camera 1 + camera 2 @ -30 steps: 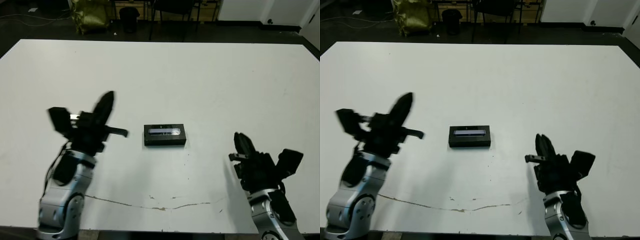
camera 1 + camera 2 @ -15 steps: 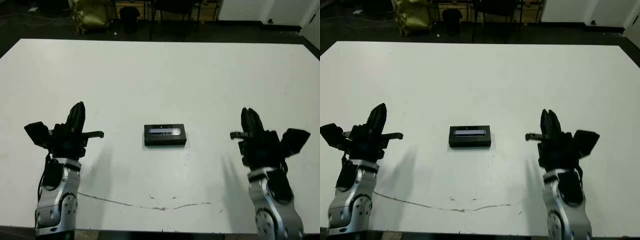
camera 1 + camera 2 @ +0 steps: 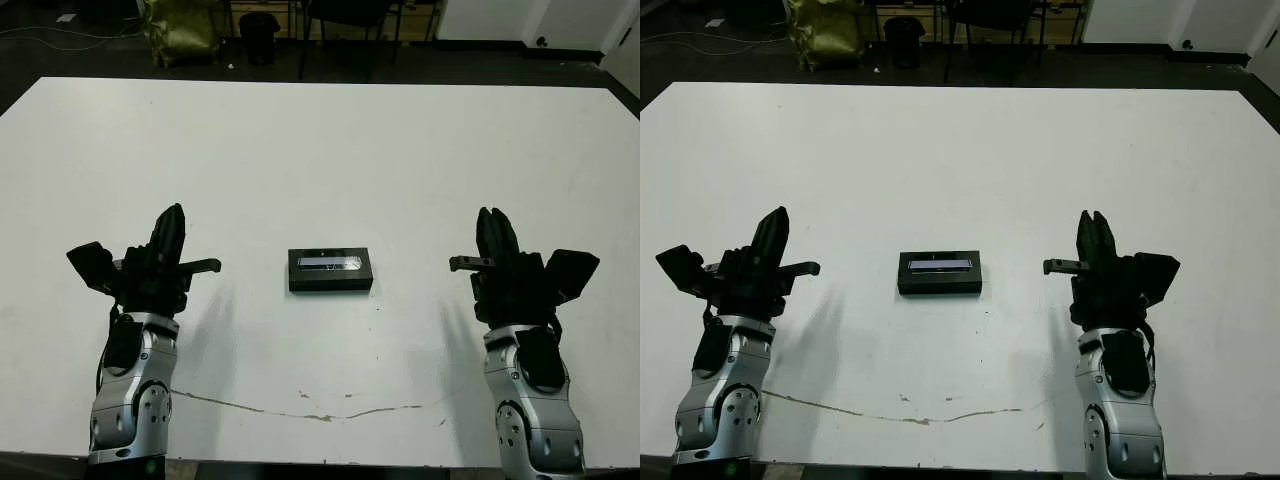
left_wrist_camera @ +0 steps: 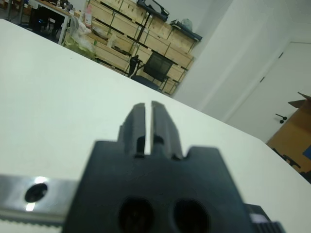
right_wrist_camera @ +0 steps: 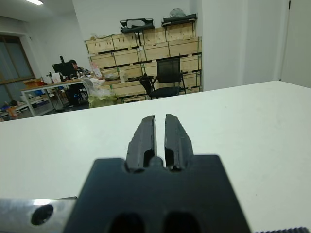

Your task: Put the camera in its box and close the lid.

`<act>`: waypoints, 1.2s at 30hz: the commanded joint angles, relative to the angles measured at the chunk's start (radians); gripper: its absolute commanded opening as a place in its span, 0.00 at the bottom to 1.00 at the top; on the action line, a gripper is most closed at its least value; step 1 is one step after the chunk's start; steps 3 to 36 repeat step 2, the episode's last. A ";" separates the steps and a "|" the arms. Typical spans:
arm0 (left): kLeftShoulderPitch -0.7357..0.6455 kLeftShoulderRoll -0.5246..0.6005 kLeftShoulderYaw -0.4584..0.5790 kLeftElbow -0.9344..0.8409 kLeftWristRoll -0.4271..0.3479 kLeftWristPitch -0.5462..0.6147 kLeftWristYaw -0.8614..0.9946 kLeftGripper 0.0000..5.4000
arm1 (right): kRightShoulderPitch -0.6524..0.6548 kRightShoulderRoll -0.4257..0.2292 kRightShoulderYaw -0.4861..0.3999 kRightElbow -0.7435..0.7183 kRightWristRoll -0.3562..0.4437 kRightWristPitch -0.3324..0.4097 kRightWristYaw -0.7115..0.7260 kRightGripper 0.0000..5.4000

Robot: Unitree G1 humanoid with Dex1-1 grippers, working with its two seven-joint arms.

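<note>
Lid [image 3: 330, 263] covers box [image 3: 331, 281] — camera hidden; left gripper [image 4: 146, 108], right gripper [image 5: 160, 119] closed, empty.

White table [image 3: 400, 150] w/ a thin crack-like line [image 3: 300, 412] near its front edge; dark floor [image 3: 60, 60] beyond, w/ an olive bag [image 3: 180, 30] and black chair legs [image 3: 345, 40]. Right wrist view: white walls [image 5: 233, 39], stacked wooden crates [image 5: 146, 48] w/ black cases on top, black office chair [image 5: 167, 77], a window [image 5: 14, 58]. A person [image 5: 74, 65] sits at a desk [image 5: 48, 92] w/ a monitor, ceiling light [image 5: 34, 2] on.
</note>
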 commanded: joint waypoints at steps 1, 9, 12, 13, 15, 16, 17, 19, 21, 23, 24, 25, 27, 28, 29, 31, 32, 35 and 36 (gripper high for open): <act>0.010 0.006 -0.005 0.006 0.004 0.025 0.009 0.00 | 0.018 -0.005 0.002 -0.001 -0.016 0.031 -0.010 0.00; 0.011 0.009 -0.009 0.002 0.008 0.028 0.009 0.00 | 0.021 -0.004 0.002 -0.001 -0.016 0.030 -0.008 0.00; 0.011 0.009 -0.009 0.002 0.008 0.028 0.009 0.00 | 0.021 -0.004 0.002 -0.001 -0.016 0.030 -0.008 0.00; 0.011 0.009 -0.009 0.002 0.008 0.028 0.009 0.00 | 0.021 -0.004 0.002 -0.001 -0.016 0.030 -0.008 0.00; 0.011 0.009 -0.009 0.002 0.008 0.028 0.009 0.00 | 0.021 -0.004 0.002 -0.001 -0.016 0.030 -0.008 0.00; 0.011 0.009 -0.009 0.002 0.008 0.028 0.009 0.00 | 0.021 -0.004 0.002 -0.001 -0.016 0.030 -0.008 0.00; 0.011 0.009 -0.009 0.002 0.008 0.028 0.009 0.00 | 0.021 -0.004 0.002 -0.001 -0.016 0.030 -0.008 0.00; 0.011 0.009 -0.009 0.002 0.008 0.028 0.009 0.00 | 0.021 -0.004 0.002 -0.001 -0.016 0.030 -0.008 0.00; 0.011 0.009 -0.009 0.002 0.008 0.028 0.009 0.00 | 0.021 -0.004 0.002 -0.001 -0.016 0.030 -0.008 0.00; 0.011 0.009 -0.009 0.002 0.008 0.028 0.009 0.00 | 0.021 -0.004 0.002 -0.001 -0.016 0.030 -0.008 0.00; 0.011 0.009 -0.009 0.002 0.008 0.028 0.009 0.00 | 0.021 -0.004 0.002 -0.001 -0.016 0.030 -0.008 0.00; 0.011 0.009 -0.009 0.002 0.008 0.028 0.009 0.00 | 0.021 -0.004 0.002 -0.001 -0.016 0.030 -0.008 0.00; 0.011 0.009 -0.009 0.002 0.008 0.028 0.009 0.00 | 0.021 -0.004 0.002 -0.001 -0.016 0.030 -0.008 0.00; 0.011 0.009 -0.009 0.002 0.008 0.028 0.009 0.00 | 0.021 -0.004 0.002 -0.001 -0.016 0.030 -0.008 0.00; 0.011 0.009 -0.009 0.002 0.008 0.028 0.009 0.00 | 0.021 -0.004 0.002 -0.001 -0.016 0.030 -0.008 0.00; 0.011 0.009 -0.009 0.002 0.008 0.028 0.009 0.00 | 0.021 -0.004 0.002 -0.001 -0.016 0.030 -0.008 0.00; 0.011 0.009 -0.009 0.002 0.008 0.028 0.009 0.00 | 0.021 -0.004 0.002 -0.001 -0.016 0.030 -0.008 0.00; 0.011 0.009 -0.009 0.002 0.008 0.028 0.009 0.00 | 0.021 -0.004 0.002 -0.001 -0.016 0.030 -0.008 0.00; 0.011 0.009 -0.009 0.002 0.008 0.028 0.009 0.00 | 0.021 -0.004 0.002 -0.001 -0.016 0.030 -0.008 0.00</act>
